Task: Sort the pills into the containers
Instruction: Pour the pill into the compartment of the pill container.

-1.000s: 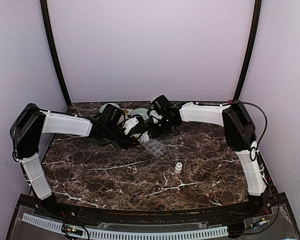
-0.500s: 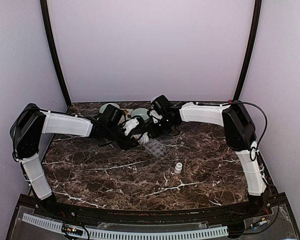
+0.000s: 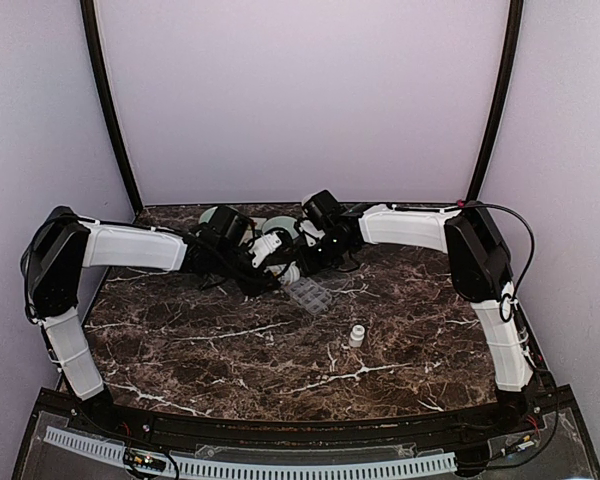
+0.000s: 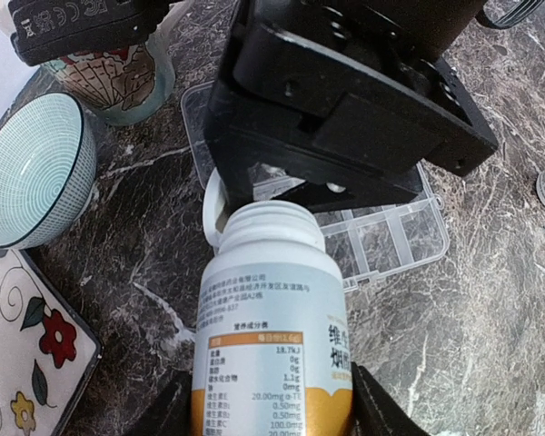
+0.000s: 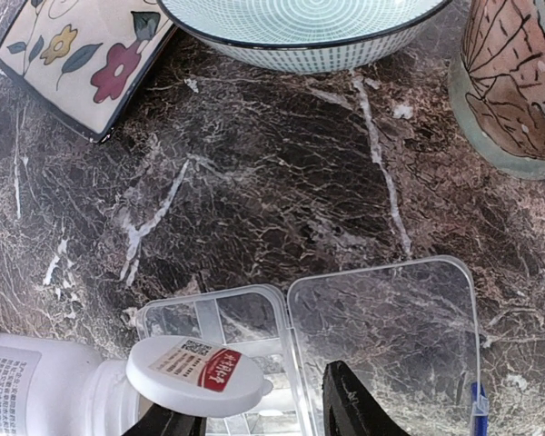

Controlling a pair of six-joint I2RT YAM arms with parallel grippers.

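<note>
My left gripper [image 4: 272, 409] is shut on a white pill bottle [image 4: 272, 318] with an orange-banded label. The bottle lies tilted, its open mouth over the near edge of the clear containers box [image 4: 391, 241]. Its white flip cap [image 5: 200, 372] hangs beside the mouth. My right gripper [image 5: 259, 418] is open just above the bottle mouth, one finger [image 5: 173, 425] under the cap and the other finger [image 5: 354, 400] over the box. The box [image 5: 245, 313] lies with its lid [image 5: 391, 336] folded flat. No pills show. In the top view both grippers meet over the box [image 3: 310, 296].
A pale green bowl [image 4: 27, 173] and a patterned cup [image 4: 118, 82] stand behind the box. A floral square plate [image 4: 27, 354] lies to their left. A small white bottle [image 3: 356, 336] stands alone, right of the box and nearer the table's front.
The left gripper and the bottle have barely moved in the top view. The right arm has barely moved.
</note>
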